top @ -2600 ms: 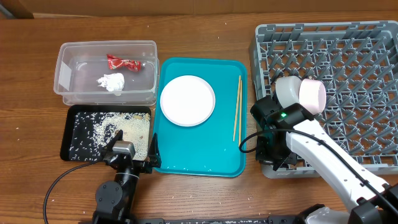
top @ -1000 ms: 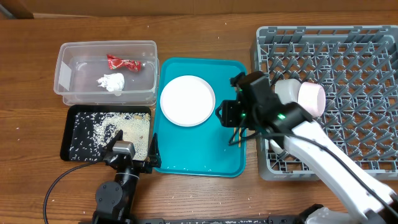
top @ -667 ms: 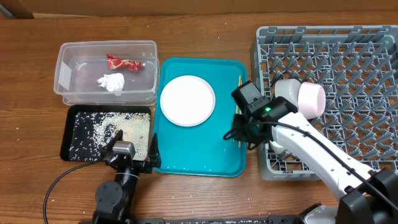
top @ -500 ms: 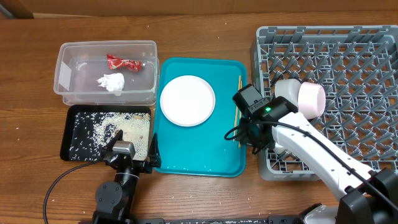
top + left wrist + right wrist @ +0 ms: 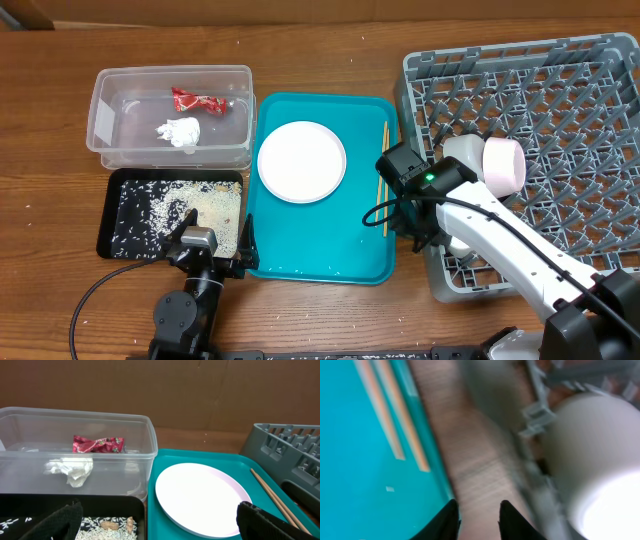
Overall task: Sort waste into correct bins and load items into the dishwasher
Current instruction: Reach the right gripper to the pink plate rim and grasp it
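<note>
1. My right pincer [image 5: 476, 522] hangs low over the bare strip of table [image 5: 475, 460] between the teal tray [image 5: 350, 485] and the dish rack [image 5: 535, 412]. Its two dark tips stand a narrow gap apart with nothing between them. This wrist view is badly blurred.
2. The chopsticks [image 5: 402, 425] lie side by side on the teal tray, just inside its right rim. Their near ends are ahead and to the left of my tips, not touching them.
3. From overhead, the rack sits askew to the table edges, and my right wrist lies beside its left edge.
4. In the rack, near its left side, a white bowl [image 5: 462, 152] and a pinkish bowl [image 5: 505, 165] touch each other. I cannot tell whether either one is really a cup.
5. The plate [image 5: 301, 161] lies flat on the left half of the teal tray.
6. My left pincer [image 5: 159, 510] is spread wide and empty. One finger is over the black tray [image 5: 115, 505] and the other over the teal tray's left edge.
7. The black tray holds the rice scraps [image 5: 195, 208].
8. The clear tub [image 5: 105, 120] behind it holds the red wrapper [image 5: 197, 100] and the tissue [image 5: 180, 132], near each other but apart.
</note>
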